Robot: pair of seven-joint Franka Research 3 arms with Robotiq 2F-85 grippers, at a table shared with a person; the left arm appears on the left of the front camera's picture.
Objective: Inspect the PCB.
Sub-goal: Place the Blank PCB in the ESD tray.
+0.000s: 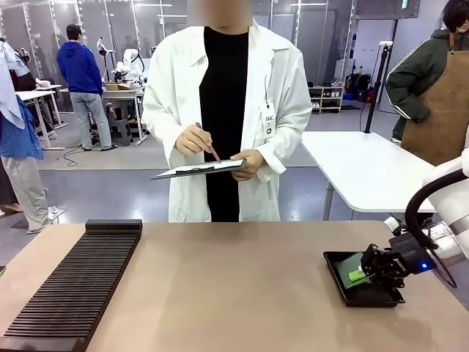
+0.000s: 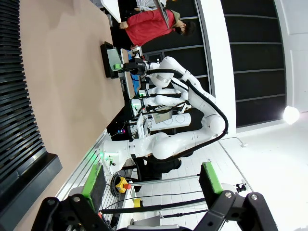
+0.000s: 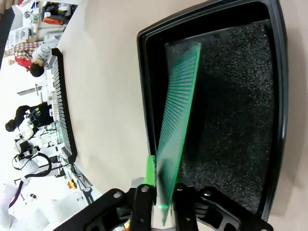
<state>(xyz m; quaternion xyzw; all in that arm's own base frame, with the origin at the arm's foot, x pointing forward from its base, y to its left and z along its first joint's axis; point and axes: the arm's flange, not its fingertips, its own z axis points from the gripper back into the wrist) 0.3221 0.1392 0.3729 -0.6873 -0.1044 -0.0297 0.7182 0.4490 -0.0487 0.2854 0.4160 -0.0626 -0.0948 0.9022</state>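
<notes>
Right gripper (image 3: 161, 199) sits narrow around the near edge of the PCB (image 3: 177, 125) (can't tell if it's clamped or just slack), board tilted on edge in the black tray (image 3: 274, 120). Left gripper (image 2: 151, 185) wide open, holding nothing. Slotted rack (image 1: 69, 286) far left; person with clipboard (image 1: 198, 170) beyond.
</notes>
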